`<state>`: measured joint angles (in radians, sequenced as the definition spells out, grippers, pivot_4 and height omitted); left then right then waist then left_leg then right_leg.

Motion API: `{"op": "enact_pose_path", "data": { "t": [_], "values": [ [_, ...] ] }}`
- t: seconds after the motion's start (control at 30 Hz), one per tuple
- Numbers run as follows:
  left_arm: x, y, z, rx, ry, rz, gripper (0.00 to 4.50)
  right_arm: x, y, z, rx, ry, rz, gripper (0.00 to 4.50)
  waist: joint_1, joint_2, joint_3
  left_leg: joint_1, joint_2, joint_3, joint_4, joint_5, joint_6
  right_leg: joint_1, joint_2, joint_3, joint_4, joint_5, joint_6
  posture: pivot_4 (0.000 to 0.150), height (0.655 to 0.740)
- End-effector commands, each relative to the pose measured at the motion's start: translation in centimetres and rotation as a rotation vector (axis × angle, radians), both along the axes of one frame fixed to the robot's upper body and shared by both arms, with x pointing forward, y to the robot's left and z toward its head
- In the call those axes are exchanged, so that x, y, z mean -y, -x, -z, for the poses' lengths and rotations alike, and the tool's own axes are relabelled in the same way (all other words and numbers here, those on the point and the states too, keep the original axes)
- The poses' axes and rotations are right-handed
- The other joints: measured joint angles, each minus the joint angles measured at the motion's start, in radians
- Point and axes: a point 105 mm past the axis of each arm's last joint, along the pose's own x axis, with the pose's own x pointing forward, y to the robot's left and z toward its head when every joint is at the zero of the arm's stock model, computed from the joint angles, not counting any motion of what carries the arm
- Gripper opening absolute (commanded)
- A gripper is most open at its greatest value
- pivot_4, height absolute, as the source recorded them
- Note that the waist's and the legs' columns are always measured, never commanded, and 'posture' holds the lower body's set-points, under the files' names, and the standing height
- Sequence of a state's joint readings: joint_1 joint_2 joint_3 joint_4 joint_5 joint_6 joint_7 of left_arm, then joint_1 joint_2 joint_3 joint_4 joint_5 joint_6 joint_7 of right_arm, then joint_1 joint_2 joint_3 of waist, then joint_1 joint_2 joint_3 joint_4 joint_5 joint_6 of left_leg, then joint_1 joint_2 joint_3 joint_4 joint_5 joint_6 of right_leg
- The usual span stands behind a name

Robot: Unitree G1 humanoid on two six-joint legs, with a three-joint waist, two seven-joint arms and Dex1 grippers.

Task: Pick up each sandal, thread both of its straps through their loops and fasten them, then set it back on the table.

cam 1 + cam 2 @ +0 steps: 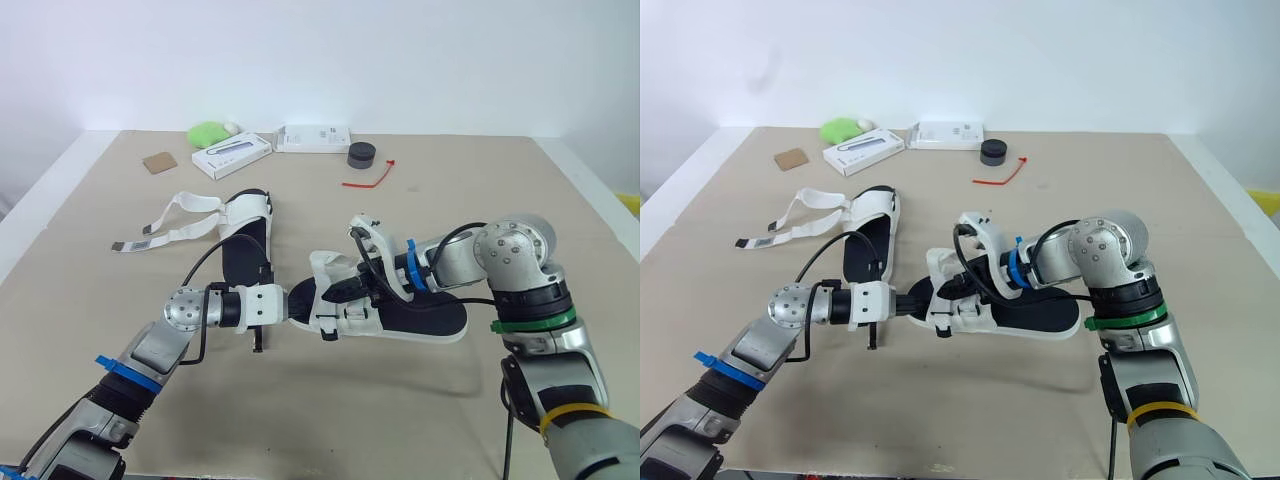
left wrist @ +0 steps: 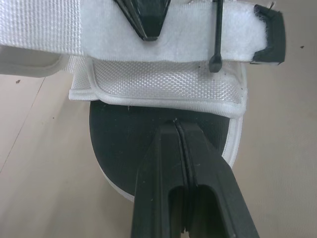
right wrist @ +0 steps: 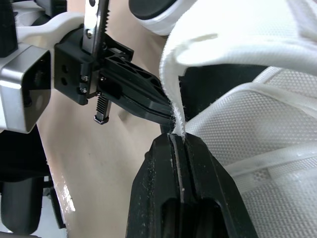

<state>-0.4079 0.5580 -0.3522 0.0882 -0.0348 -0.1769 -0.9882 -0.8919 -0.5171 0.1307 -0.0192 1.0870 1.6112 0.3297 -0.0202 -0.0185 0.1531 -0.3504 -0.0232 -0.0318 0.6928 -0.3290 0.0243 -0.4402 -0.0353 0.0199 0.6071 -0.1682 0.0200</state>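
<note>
A beige table point(image 1: 330, 410) carries two white sandals with black insoles. The nearer sandal point(image 1: 432, 318) lies flat near the middle of the table. Its long axis runs across the table, toe toward the robot's left and heel toward its right. The second sandal point(image 1: 245, 250) sits just behind it, closer to the table's left edge, lying heel toward the robot. Its loose straps point(image 1: 175, 225) are unfastened and trail out toward that edge. The left gripper point(image 2: 176, 127) comes in along the nearer sandal's length from the toe end. Its two black fingers are pressed together, with the tip over the toe of the insole; whether they pin the sole cannot be told. The right gripper point(image 3: 178, 140) reaches over from the heel side, its fingers clamped on the edge of a white strap point(image 3: 171, 84) lifted above the forefoot. That makes the right arm the one placed to draw the strap, and the left looks set to steady the toe. The loop the strap must pass through cannot be made out. Along the far edge lie a green lump point(image 1: 208, 133), two white boxes point(image 1: 232, 154) point(image 1: 313, 138), a black round object point(image 1: 361, 155), a red cable tie point(image 1: 370, 178) and a brown card square point(image 1: 159, 162).
</note>
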Motion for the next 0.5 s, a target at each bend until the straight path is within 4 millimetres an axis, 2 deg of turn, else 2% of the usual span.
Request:
{"op": "enact_pose_path", "data": {
  "t": [0.03,0.27,0.5],
  "values": [
    [-1.7,0.3,4.5,-0.134,-0.132,-0.067,0.0,-0.1,0.5,-0.6,0.035,-0.008,-0.03,0.06,0.0,0.0,0.0,0.0,0.0,0.0,0.0,0.0,0.0,0.0,0.0,0.0,0.0,0.0,0.0,0.15,0.74],
    [-1.8,0.3,4.5,-0.135,-0.136,-0.067,0.0,-0.3,2.2,-0.4,0.074,0.022,-0.107,0.06,0.0,0.0,0.0,0.0,0.0,0.0,0.0,0.0,0.0,0.0,0.0,0.0,0.0,0.0,0.0,0.15,0.74],
    [-1.7,0.3,4.5,-0.134,-0.135,-0.063,0.0,-0.3,2.4,-0.3,0.098,0.03,-0.113,0.06,0.0,0.0,0.0,0.0,-0.001,0.0,0.0,0.0,0.0,0.0,0.0,0.0,0.0,0.0,0.0,0.15,0.74]
  ]
}}
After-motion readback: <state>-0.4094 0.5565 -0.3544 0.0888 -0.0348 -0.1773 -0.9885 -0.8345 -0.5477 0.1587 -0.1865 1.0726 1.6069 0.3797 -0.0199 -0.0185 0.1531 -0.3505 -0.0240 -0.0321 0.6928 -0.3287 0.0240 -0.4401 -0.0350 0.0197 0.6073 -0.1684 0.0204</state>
